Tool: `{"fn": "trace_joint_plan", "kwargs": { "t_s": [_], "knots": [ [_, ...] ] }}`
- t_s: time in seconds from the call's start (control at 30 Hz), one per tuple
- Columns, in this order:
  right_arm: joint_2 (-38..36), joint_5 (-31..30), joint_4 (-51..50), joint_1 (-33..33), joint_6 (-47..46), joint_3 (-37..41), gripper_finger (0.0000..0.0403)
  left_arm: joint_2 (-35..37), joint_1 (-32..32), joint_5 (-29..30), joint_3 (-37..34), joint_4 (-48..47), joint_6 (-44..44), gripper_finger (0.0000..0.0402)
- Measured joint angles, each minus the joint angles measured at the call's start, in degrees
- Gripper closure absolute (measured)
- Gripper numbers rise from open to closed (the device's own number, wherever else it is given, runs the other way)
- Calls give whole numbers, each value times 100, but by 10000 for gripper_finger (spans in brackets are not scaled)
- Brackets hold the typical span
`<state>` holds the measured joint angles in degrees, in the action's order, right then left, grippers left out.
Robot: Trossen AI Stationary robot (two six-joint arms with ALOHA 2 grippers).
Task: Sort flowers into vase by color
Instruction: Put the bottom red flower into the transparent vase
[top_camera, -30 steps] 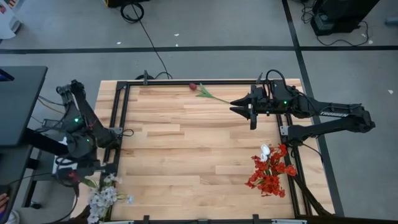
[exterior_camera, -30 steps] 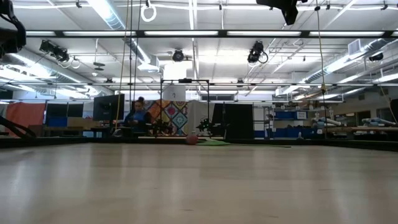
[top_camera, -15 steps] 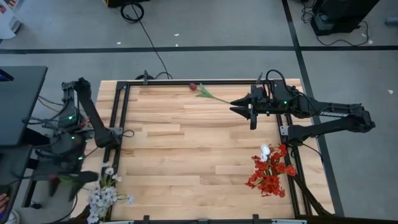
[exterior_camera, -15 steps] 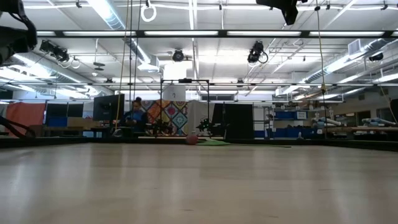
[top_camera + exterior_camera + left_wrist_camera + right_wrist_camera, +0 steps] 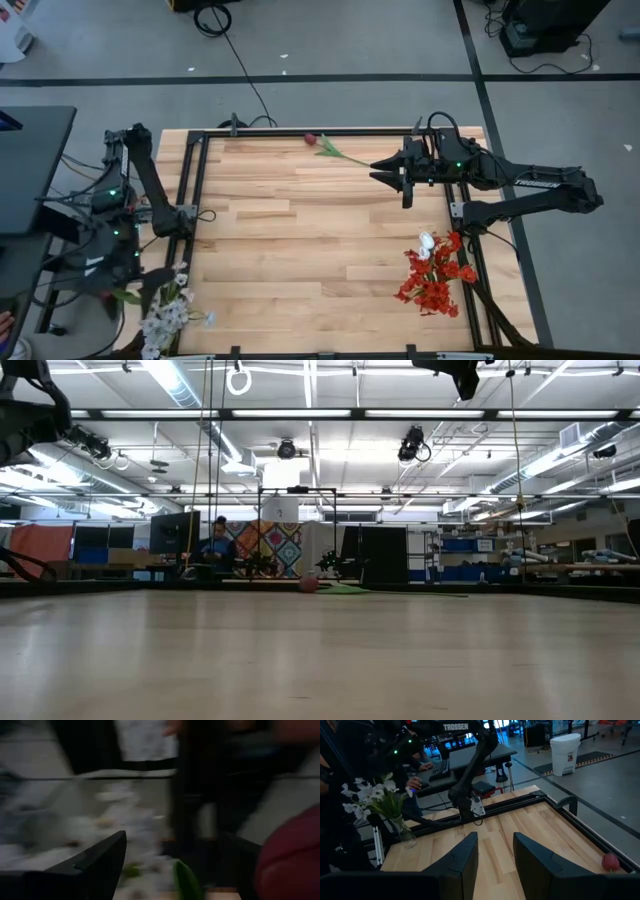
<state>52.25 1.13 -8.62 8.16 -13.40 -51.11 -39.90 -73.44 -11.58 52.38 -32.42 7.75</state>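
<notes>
My left gripper [image 5: 140, 288] hangs off the table's left edge near the near-left corner, open, beside a clear vase [image 5: 402, 832] of white blossom sprays [image 5: 165, 315]. In its blurred wrist view a green leaf [image 5: 187, 880] shows between the spread fingers and a dark maroon bud [image 5: 290, 857] looms close by. My right gripper [image 5: 378, 170] hovers open over the far right of the table. A maroon tulip [image 5: 312, 139] lies flat on the boards at the far edge. Red blooms [image 5: 433, 280] with a white tulip [image 5: 427, 241] stand at the near right. My left gripper has the leaf [image 5: 187, 880] of a maroon tulip between its spread fingers, and the bud [image 5: 290, 857] sits close to the wrist camera. The wrist view is blurred, and I cannot tell whether the fingers touch the stem.
A black metal frame [image 5: 190, 200] borders the wooden table [image 5: 320, 240]. People sit at a desk [image 5: 450, 767] beyond the left edge, one hand [image 5: 415, 782] near the white flowers. The middle of the boards lies bare.
My left gripper has shifted slightly beside the near-left corner and the white flowers, and its wrist has rolled. The green leaf and maroon bud have gone along with the gripper.
</notes>
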Motion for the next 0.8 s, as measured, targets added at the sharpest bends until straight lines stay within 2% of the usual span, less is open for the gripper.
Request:
{"fn": "trace_joint_plan", "kwargs": {
  "t_s": [0.1,0.27,0.4,0.57,0.67,0.8],
  "knots": [
    [0,0,0,0,0,0,271,32,-27,-389,0,5,-316,79],
    [0,0,-2,0,1,0,271,146,-16,-280,0,1,-723,79],
    [0,0,-3,0,1,0,271,254,-23,43,0,-42,-1021,79],
    [0,-1,0,0,-1,0,271,338,-18,822,1,-449,-1522,79],
    [0,0,-2,0,1,0,271,362,-18,1261,0,-514,-1993,79],
    [0,-1,0,0,1,0,271,434,-18,1557,2,-430,-2666,79]
  ]
}}
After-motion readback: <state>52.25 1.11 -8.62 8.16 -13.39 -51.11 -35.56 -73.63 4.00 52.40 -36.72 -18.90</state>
